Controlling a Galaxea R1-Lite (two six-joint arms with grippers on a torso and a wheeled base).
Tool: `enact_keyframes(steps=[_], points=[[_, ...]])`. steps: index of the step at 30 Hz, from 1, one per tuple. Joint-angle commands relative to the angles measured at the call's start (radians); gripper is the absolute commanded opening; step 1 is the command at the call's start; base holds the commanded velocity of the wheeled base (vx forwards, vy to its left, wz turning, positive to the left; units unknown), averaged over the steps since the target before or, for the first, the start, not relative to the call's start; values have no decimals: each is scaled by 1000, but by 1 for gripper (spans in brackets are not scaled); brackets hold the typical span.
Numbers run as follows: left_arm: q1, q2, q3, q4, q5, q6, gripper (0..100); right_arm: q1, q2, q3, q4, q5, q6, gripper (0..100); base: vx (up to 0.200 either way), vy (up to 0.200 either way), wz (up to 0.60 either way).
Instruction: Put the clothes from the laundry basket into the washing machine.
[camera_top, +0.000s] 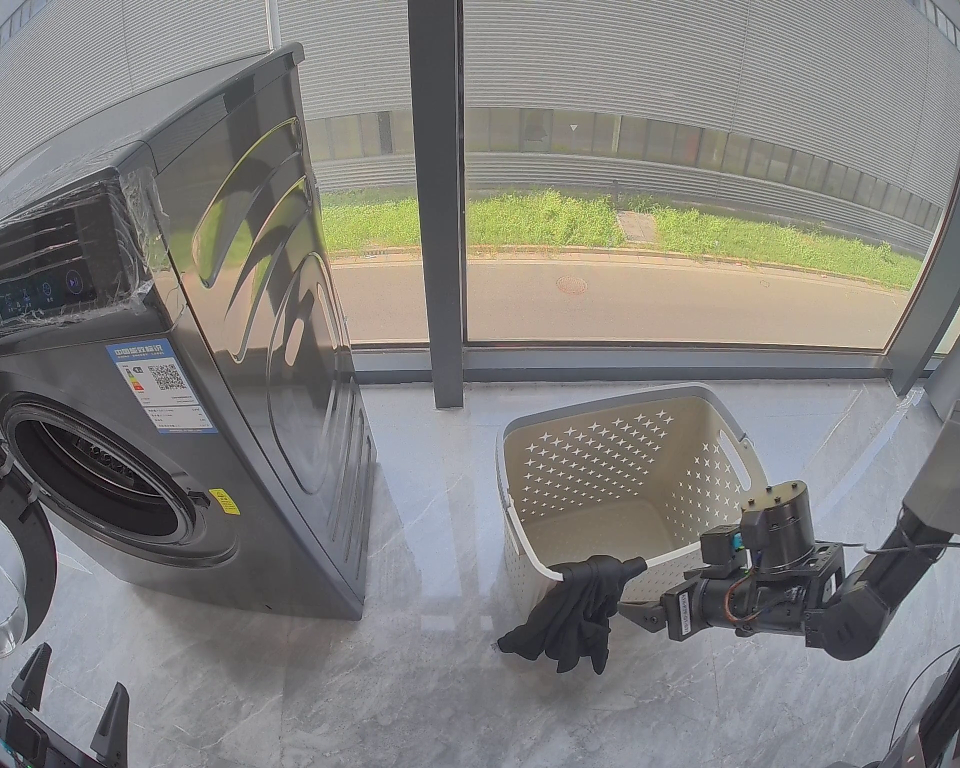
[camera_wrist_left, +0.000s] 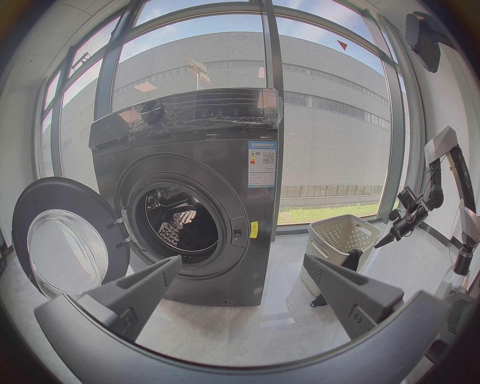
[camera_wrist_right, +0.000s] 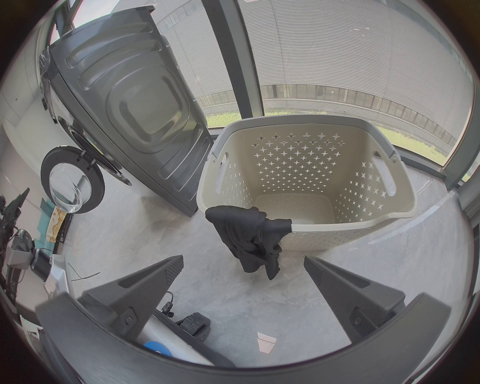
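A cream laundry basket (camera_top: 600, 410) with star-shaped holes stands on the floor by the window. A black garment (camera_top: 578, 615) hangs over its near rim and down the outside; the basket's floor is bare. My right gripper (camera_top: 645, 612) hovers just right of that garment, open, with nothing between its fingers (camera_wrist_right: 145, 285); the wrist view has the garment (camera_wrist_right: 250, 237) a short way ahead. The grey washing machine (camera_top: 230, 330) stands at left with its round door (camera_wrist_left: 65, 240) swung open and dark cloth inside the drum (camera_wrist_left: 192, 230). My left gripper (camera_top: 70, 700) is open, low before the machine.
A large window with a dark pillar (camera_top: 438, 200) runs behind the basket and machine. Pale stone floor (camera_top: 430, 660) lies open between the machine and the basket. The open door (camera_top: 25, 560) juts out at the machine's left side.
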Motion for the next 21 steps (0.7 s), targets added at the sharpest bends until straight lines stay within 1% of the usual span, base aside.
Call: enact_keyframes(steps=[1, 5, 12, 21], points=[[0, -15, 16, 0, 0, 0, 100, 36, 122, -60, -23, -7, -1, 100, 0, 0, 0], [0, -15, 16, 0, 0, 0, 100, 42, 196, -119, -31, -10, -2, 100, 0, 0, 0], [0, -15, 16, 0, -3, -2, 100, 42, 265, -188, -31, -12, -5, 100, 0, 0, 0], [0, -15, 16, 0, -3, -3, 100, 41, 329, -253, -33, -14, -11, 100, 0, 0, 0]])
